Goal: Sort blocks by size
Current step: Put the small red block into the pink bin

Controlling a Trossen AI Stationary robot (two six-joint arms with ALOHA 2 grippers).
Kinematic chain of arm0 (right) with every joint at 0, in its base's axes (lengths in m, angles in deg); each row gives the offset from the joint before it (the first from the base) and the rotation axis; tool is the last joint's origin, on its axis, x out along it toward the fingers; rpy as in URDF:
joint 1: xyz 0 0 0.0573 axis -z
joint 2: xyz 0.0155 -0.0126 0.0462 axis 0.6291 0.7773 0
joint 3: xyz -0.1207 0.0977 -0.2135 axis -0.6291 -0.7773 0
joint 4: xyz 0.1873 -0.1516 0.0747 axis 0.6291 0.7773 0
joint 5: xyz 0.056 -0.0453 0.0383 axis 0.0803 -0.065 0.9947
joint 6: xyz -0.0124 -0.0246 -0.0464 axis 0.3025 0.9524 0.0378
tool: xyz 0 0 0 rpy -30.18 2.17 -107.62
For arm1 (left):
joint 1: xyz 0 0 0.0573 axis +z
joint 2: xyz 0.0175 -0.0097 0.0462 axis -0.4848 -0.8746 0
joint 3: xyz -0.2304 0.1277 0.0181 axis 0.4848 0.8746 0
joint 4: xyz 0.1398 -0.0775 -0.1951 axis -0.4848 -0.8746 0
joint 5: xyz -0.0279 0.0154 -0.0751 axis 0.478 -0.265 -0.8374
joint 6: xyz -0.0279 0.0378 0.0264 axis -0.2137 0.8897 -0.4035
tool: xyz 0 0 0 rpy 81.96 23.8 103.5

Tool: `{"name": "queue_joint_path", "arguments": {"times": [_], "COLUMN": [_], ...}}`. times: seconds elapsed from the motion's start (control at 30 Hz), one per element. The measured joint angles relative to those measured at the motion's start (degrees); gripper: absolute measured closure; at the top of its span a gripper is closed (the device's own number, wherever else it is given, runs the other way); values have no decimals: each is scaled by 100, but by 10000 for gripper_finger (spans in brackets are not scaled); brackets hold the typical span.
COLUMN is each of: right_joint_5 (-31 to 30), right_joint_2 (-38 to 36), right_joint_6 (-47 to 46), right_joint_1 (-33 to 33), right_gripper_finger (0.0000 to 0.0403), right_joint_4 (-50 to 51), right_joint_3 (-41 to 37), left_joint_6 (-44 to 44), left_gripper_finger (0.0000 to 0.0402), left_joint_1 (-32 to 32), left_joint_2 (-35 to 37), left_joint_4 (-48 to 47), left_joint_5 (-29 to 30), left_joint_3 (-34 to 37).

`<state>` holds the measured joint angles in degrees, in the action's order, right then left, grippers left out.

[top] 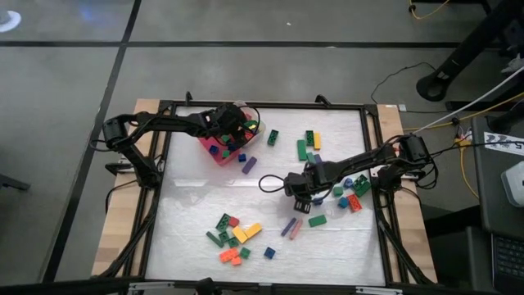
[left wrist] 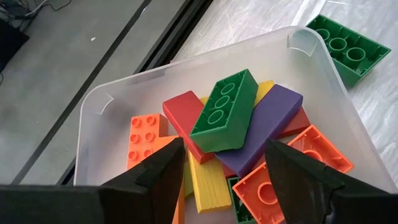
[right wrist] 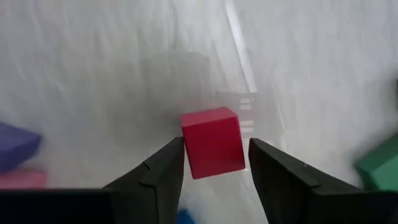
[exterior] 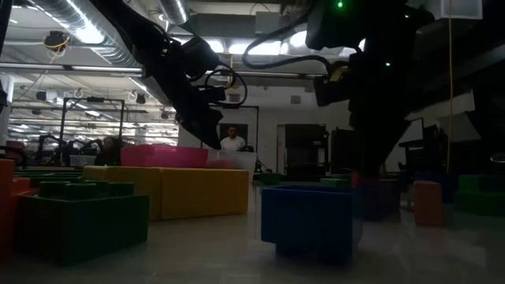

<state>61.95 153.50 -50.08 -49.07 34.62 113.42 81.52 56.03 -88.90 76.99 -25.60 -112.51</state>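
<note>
The bench [top: 188, 238] is white inside a black frame. At its far left sits the clear plastic tray [left wrist: 112, 102] beside a pink tray [top: 214, 153]. The left gripper [left wrist: 224, 165] hangs just above the clear tray with its jaws apart and nothing between them. In the tray lies a heap of blocks: a long green brick [left wrist: 225, 112] tilted on top of a purple bar [left wrist: 270, 124], a red brick [left wrist: 186, 121], orange bricks [left wrist: 146, 137] and a yellow bar [left wrist: 208, 183]. Another green brick [left wrist: 348, 46] lies on the bench just outside the tray.

The right gripper [right wrist: 214, 165] is low over the middle of the bench, its jaws apart on either side of a small red cube [right wrist: 212, 142]; whether they touch it I cannot tell.

Loose blocks lie scattered: a near cluster of green, yellow and orange ones [top: 236, 239], a group by the right arm [top: 354, 195], and a few near the far edge [top: 309, 143].
</note>
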Motion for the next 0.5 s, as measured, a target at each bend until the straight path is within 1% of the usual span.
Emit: {"name": "queue_joint_path", "arguments": {"times": [0.33, 0.5], "right_joint_5": [-97, 3], "right_joint_2": [-4, -4], "right_joint_6": [43, 562], "right_joint_1": [0, 0], "right_gripper_finger": [223, 223], "right_joint_4": [-343, -811], "right_joint_3": [-384, -602], "left_joint_6": [0, -1], "left_gripper_finger": [192, 192], "left_joint_1": [0, 0], "left_joint_2": [0, 0], "left_joint_4": [0, 0], "left_joint_5": [0, 0], "left_joint_3": [0, 0]}}
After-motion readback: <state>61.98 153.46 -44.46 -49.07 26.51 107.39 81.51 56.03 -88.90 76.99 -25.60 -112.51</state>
